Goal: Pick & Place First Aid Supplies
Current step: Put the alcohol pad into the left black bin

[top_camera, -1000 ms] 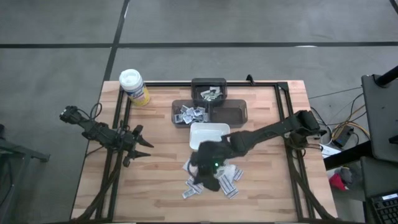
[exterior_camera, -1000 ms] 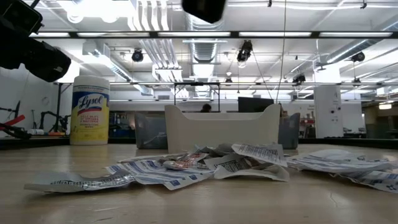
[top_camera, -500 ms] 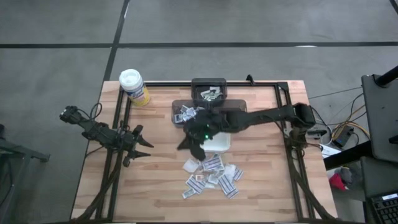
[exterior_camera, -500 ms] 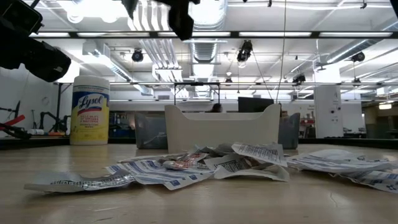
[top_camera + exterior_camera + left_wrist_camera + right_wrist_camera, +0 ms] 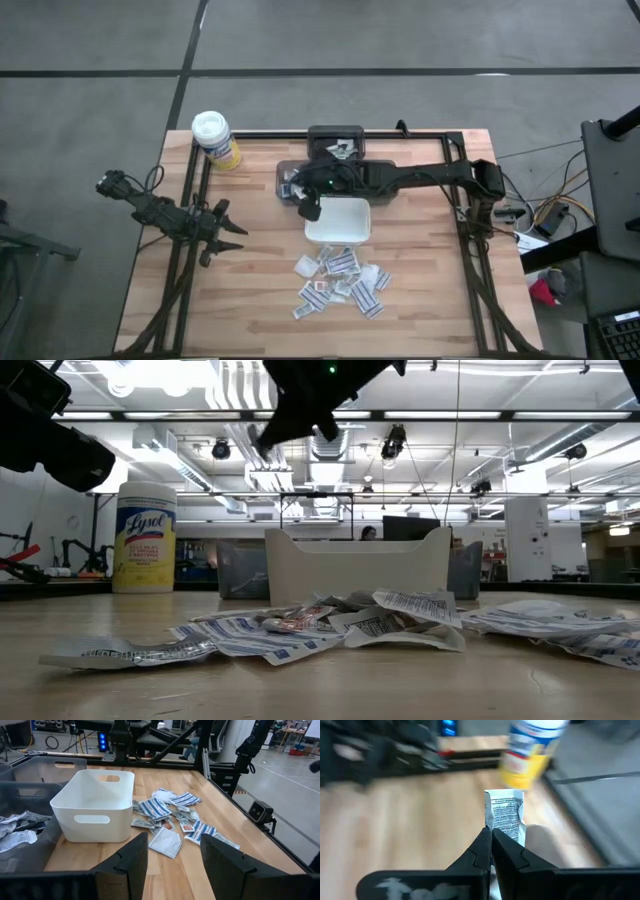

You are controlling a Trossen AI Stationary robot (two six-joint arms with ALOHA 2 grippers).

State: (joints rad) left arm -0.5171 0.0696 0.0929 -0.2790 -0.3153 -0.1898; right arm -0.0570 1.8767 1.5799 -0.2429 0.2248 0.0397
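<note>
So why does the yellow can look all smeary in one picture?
In the right wrist view the yellow can and table look smeared, while the packet between the right fingers stays sharp. In the low view, ceiling lights glare.

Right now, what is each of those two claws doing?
Left gripper: open, empty, waiting at the table's left.
Right gripper: shut on a packet.

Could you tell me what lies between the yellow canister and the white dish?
High view: a dark tray of packets, with the right gripper over it, between canister and dish.
</note>
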